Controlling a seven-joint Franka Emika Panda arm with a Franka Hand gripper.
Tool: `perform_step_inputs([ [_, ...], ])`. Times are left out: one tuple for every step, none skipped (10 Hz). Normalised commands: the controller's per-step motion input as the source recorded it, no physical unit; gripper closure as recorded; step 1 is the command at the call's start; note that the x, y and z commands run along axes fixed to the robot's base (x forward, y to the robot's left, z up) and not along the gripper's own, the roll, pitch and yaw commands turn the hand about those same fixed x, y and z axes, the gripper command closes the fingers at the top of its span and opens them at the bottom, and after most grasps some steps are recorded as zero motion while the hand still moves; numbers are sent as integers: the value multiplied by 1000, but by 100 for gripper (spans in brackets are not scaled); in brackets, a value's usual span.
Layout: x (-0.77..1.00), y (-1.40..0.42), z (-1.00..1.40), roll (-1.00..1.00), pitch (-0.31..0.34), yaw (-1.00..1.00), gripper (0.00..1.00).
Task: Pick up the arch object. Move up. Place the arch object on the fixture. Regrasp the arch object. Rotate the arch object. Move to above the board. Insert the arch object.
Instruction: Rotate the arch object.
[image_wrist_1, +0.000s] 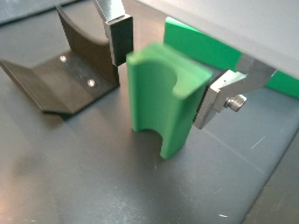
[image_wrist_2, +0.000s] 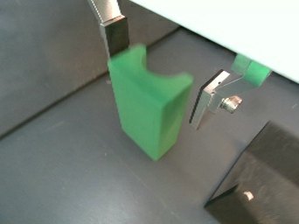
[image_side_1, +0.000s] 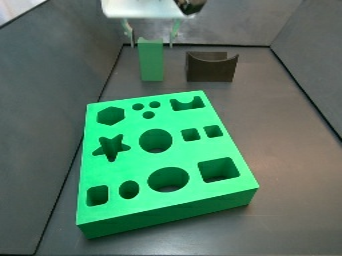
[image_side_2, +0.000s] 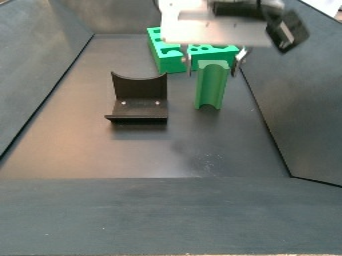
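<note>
The arch object (image_wrist_1: 158, 109) (image_wrist_2: 142, 114) is a dull green oblong block standing upright on the dark floor, its notched end on top. My gripper (image_wrist_1: 163, 80) (image_wrist_2: 158, 79) is open and straddles its upper part, one silver finger (image_wrist_1: 117, 39) close beside it and the opposite finger (image_wrist_2: 205, 98) a small gap away. In both side views the arch object (image_side_1: 151, 60) (image_side_2: 211, 85) stands under the gripper (image_side_1: 151, 35) (image_side_2: 214, 58). The dark fixture (image_side_1: 210, 66) (image_side_2: 136, 98) (image_wrist_1: 65, 74) sits beside it. The bright green board (image_side_1: 187, 155) (image_side_2: 167, 62) lies flat.
Dark sloping walls (image_side_1: 80, 70) (image_side_2: 40, 90) enclose the floor. The board's corner (image_wrist_1: 198, 44) (image_wrist_2: 251, 68) shows just behind the gripper in only one wrist view. The fixture's base plate (image_wrist_2: 263, 184) lies close to the arch object.
</note>
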Motion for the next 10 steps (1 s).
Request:
perform_step_inputs([
  [-25,-17,777,122,54,20,0],
  [-12,-13,534,82,64,21,0],
  [-11,-9,344,52,66,21,0],
  [-7,-8,219,33,67,21,0],
  [0,83,0,0,5,1000,0],
  [4,83,-15,0,5,1000,0],
  [10,47,-7,0,5,1000,0],
  [10,36,-7,0,5,1000,0],
  [11,21,-8,0,5,1000,0],
  [12,9,-8,0,5,1000,0],
])
